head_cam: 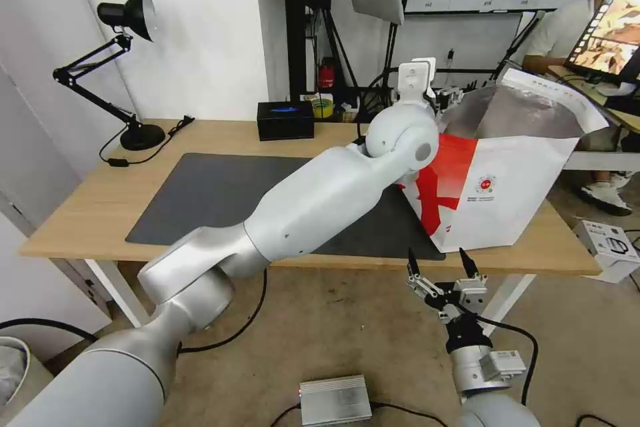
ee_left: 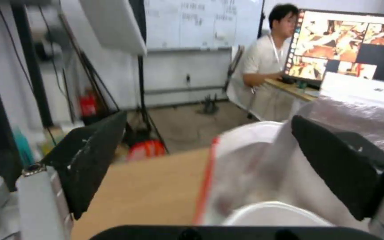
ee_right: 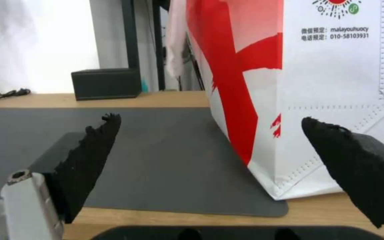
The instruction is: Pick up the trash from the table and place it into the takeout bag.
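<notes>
The left tool [ee_left: 207, 160] hangs wide open and empty over the open mouth of the takeout bag [head_cam: 507, 193], which stands on the surface [head_cam: 80, 213], while the right tool [head_cam: 441, 265], also open and empty, waits low beside the bag.

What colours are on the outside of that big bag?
The takeout bag is white with red brushstrokes, clearest in the head view.

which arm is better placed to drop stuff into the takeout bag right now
Probably left. The left gripper is up at the takeout bag rim, fingers open, above the table. The right gripper waits open, low, in front of the table edge.
</notes>
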`<state>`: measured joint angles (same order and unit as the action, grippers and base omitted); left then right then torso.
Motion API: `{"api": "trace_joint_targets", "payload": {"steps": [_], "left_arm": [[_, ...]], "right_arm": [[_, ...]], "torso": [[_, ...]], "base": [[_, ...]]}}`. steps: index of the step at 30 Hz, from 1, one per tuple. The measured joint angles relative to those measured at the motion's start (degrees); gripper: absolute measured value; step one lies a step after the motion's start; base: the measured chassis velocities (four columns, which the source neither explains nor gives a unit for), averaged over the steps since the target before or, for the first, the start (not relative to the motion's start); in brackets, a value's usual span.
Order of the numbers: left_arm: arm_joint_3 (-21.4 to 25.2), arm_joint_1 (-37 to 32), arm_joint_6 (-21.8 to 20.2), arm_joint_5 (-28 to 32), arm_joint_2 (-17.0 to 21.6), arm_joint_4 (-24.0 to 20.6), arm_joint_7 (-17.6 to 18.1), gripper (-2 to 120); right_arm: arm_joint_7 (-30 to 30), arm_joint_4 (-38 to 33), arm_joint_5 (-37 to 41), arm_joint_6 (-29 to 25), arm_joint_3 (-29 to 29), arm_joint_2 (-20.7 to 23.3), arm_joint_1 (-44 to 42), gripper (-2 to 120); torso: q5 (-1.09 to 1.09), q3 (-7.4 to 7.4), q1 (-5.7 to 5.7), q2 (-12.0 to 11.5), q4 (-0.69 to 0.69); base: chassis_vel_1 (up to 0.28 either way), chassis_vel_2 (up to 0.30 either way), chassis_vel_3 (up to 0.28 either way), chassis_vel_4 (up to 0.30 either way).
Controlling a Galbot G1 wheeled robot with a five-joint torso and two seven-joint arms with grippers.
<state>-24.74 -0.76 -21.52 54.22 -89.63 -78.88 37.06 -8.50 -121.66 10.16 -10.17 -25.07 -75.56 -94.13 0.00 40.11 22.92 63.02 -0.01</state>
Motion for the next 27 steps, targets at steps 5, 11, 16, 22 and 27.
{"api": "trace_joint_targets", "payload": {"steps": [5,11,16,22,27], "left_arm": [[0.7,-3.8,1.8,-9.4,6.9,-3.6,-7.8,100],[4.1,-8.5,2.3,-12.4,14.5,-9.1,-11.9,100],[9.2,-14.3,1.7,-14.9,23.1,-14.8,-17.7,100],[19.4,-26.5,1.8,-19.2,30.2,-21.9,-20.9,100],[26.9,-35.1,2.2,-21.6,32.1,-25.5,-23.0,100]], "right_arm": [[0.0,0.0,0.0,0.0,0.0,0.0,0.0,100],[0.0,0.0,0.0,0.0,0.0,0.0,0.0,100],[0.0,0.0,0.0,0.0,0.0,0.0,0.0,100],[0.0,0.0,0.0,0.0,0.0,0.0,0.0,100],[0.0,0.0,0.0,0.0,0.0,0.0,0.0,100]], "torso": [[-0.01,0.0,0.0,0.0,0.02],[-0.03,0.0,0.0,0.0,0.01],[-0.03,0.0,0.0,0.0,0.04],[-0.02,-0.01,0.0,0.0,0.01],[-0.04,-0.01,0.0,0.0,0.02]], "base": [[0.0,0.0,0.0,0.0],[0.0,0.0,0.0,0.0],[0.0,0.0,0.0,0.0],[0.0,0.0,0.0,0.0],[0.0,0.0,0.0,0.0]]}}
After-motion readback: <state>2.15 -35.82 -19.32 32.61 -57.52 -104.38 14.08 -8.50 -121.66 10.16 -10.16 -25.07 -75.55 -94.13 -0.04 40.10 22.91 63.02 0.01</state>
